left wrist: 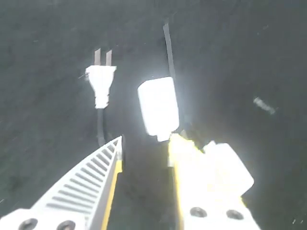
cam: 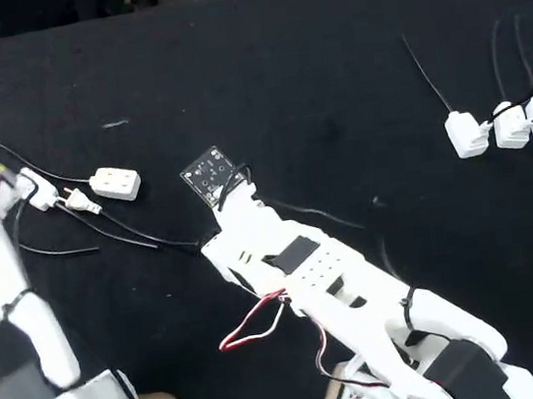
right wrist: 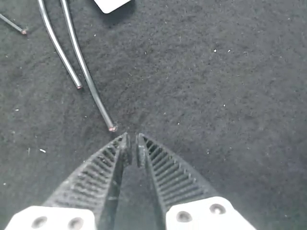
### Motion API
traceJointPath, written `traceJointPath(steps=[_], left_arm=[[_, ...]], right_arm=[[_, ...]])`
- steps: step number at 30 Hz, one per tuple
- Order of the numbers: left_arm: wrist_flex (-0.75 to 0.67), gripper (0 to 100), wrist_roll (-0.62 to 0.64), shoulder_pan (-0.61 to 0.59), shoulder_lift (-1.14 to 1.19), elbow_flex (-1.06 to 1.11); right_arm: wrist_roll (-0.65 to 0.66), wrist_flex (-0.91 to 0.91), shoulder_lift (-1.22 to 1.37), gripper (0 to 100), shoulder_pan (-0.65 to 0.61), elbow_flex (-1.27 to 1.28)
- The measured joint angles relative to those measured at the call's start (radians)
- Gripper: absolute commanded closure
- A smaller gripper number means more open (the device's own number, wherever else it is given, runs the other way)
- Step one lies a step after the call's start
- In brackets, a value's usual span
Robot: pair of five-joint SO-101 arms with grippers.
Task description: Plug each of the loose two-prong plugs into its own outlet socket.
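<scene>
A loose white two-prong plug (left wrist: pixel 100 79) lies on the black cloth with its black cable trailing back toward my left gripper. Beside it sits a white outlet socket (left wrist: pixel 158 105). From above, the plug (cam: pixel 78 199) and the socket (cam: pixel 115 184) lie close together at the left. My left gripper (left wrist: pixel 144 146) is open just behind them, and one finger (left wrist: pixel 180 148) is near the socket's end. My right gripper (right wrist: pixel 132 141) is shut on nothing, low over the cloth at mid-table.
Three more white plug or socket pieces (cam: pixel 509 124) with thin black cables lie at the far right. Black cable ends (right wrist: pixel 111 127) and a white corner (right wrist: pixel 112 5) lie ahead of the right gripper. The right arm (cam: pixel 305 263) crosses the table's middle.
</scene>
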Motion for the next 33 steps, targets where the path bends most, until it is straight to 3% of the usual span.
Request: traceJointPath(steps=[4,15,28,33], left_arm=[[-0.078,76,0.035,0.032,0.138,-0.014],[-0.089,76,0.083,0.051,0.508,-0.241],[-0.103,78,0.117,0.037,0.647,-0.307],[-0.101,85,0.114,0.034,0.689,-0.345]], right_arm=[[0.000,0.000,0.000,98.6,0.000,0.000],[0.000,0.000,0.000,98.6,-0.003,0.000],[0.000,-0.003,0.000,98.6,-0.003,0.000],[0.000,-0.003,0.000,98.6,-0.003,0.000]])
